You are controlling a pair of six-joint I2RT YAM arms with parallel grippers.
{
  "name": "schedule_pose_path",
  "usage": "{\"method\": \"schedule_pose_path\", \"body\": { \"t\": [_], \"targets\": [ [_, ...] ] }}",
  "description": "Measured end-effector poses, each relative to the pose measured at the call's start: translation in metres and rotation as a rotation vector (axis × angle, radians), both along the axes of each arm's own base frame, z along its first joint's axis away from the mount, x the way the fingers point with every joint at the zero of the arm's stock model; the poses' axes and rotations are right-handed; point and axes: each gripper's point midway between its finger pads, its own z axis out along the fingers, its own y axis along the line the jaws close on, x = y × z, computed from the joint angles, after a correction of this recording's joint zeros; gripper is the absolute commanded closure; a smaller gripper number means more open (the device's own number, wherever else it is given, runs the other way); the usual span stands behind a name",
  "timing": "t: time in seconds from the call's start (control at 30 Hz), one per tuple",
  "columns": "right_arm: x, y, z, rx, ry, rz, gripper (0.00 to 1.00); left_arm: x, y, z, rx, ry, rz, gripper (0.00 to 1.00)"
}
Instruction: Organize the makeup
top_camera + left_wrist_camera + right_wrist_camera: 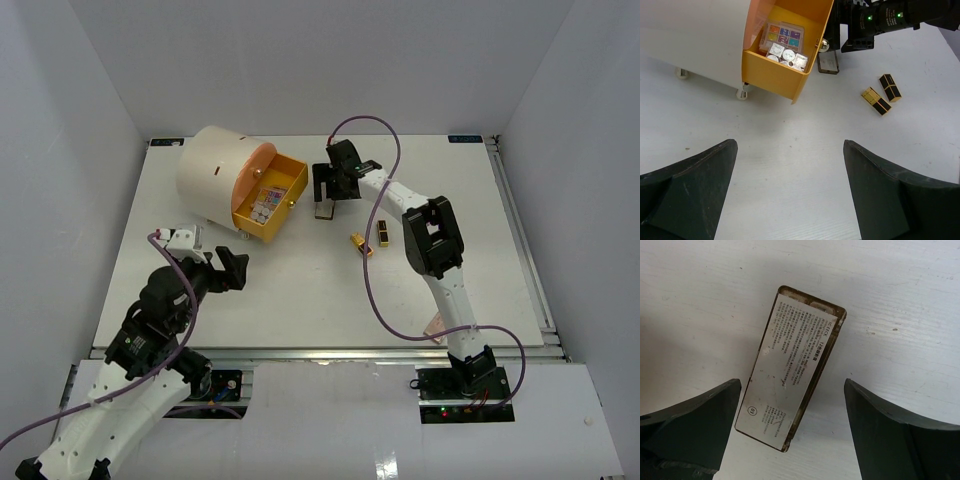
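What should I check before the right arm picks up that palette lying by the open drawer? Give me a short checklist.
1. Right gripper open and empty: ok.
2. Palette under the gap between its fingers, lying flat, label up, slightly skewed to them: ok.
3. Fingers low enough to close on the palette's edges: cannot tell.
4. Drawer open to receive it: ok; stored palettes fill part of it.
5. Lipstick tubes lying apart from the palette, on the side away from the drawer: ok.
6. Left gripper open, empty, clear of the drawer: ok.
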Motion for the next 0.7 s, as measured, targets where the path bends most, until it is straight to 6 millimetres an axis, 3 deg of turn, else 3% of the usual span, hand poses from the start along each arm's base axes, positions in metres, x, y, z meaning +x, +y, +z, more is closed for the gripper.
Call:
{"method": "schedule_pose_path", "body": {
  "t": [0.37,0.53,0.7],
  "targets": [
    [0.0032,0.0047,-0.0063,-0.042,-0.037,-0.091,0.09,-0.0067,0.0022,0.0099,-0.058,-0.031,0.004,0.02],
    [0.0033,0.0029,-0.0074,-0.066,-0.05,-0.12,0.02,-0.008,0.0009,0.009,-0.075,-0.021,0.002,0.02],
    [0.0026,0.0036,-0.0077,-0.062,-0.045,-0.12,0.2,-0.0096,0.0004,0.0073,-0.084,-0.009,0.001,0.02]
  ]
}}
